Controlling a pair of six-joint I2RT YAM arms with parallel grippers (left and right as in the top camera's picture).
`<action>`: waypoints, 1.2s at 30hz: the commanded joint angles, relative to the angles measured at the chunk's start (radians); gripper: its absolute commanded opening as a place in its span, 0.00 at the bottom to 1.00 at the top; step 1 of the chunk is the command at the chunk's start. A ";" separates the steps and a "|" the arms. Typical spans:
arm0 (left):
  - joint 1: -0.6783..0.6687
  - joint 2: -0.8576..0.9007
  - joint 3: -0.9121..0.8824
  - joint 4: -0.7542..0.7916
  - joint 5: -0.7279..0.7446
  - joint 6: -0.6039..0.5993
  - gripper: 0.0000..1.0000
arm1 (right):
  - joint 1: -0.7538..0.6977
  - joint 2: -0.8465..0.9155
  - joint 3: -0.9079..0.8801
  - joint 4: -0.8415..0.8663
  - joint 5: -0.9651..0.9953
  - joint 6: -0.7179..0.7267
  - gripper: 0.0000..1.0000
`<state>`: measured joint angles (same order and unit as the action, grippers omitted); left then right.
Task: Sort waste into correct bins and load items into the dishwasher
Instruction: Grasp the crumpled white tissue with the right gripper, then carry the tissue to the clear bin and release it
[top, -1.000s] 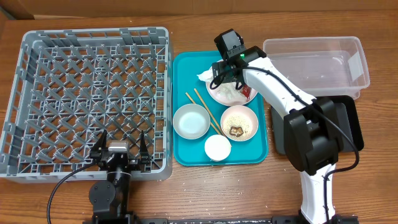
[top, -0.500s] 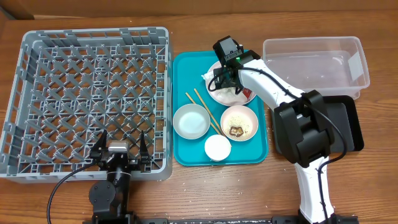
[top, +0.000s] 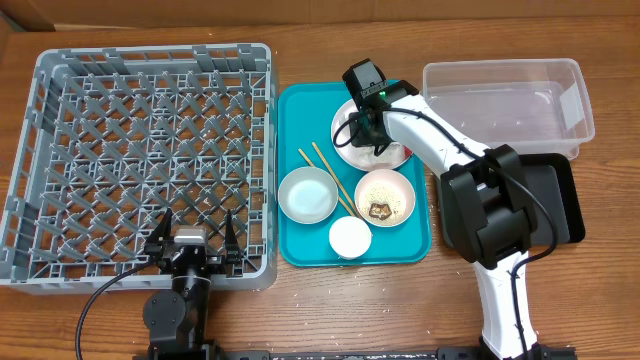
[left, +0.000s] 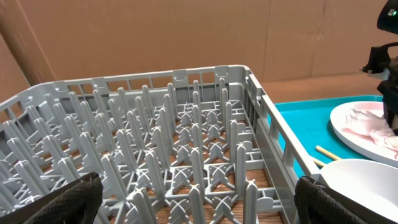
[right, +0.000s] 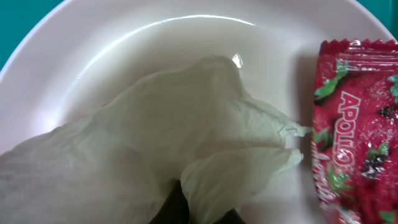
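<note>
Reads as a robotics lab bench staged as a dish-clearing station. Given away by two robot arms mounted at the near edge of a wooden counter (top: 300, 300): the right arm (top: 440, 135) in white and black, the left arm (top: 172, 312) with a black cable (top: 110, 288) trailing off. Walled behind by plain brown cardboard (left: 186, 37). Laid out as props in a neat row: grey dish rack (top: 150, 50), teal tray (top: 300, 110), clear plastic tub (top: 500, 66), black tray (top: 570, 200).

Wood tbl (top: 330, 310), brown cardboard wall (left: 186, 31) behind, even light.
</note>
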<state>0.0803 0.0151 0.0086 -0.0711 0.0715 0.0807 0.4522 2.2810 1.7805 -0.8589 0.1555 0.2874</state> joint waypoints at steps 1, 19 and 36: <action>0.004 -0.011 -0.004 -0.001 0.004 -0.006 1.00 | -0.004 0.007 0.031 -0.048 -0.026 0.001 0.04; 0.004 -0.011 -0.004 -0.001 0.004 -0.006 1.00 | -0.218 -0.221 0.473 -0.488 0.034 0.181 0.04; 0.004 -0.011 -0.004 -0.001 0.004 -0.006 1.00 | -0.417 -0.181 0.295 -0.404 -0.038 0.278 0.76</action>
<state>0.0803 0.0151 0.0086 -0.0711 0.0715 0.0807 0.0334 2.1174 2.0495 -1.2552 0.1513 0.5659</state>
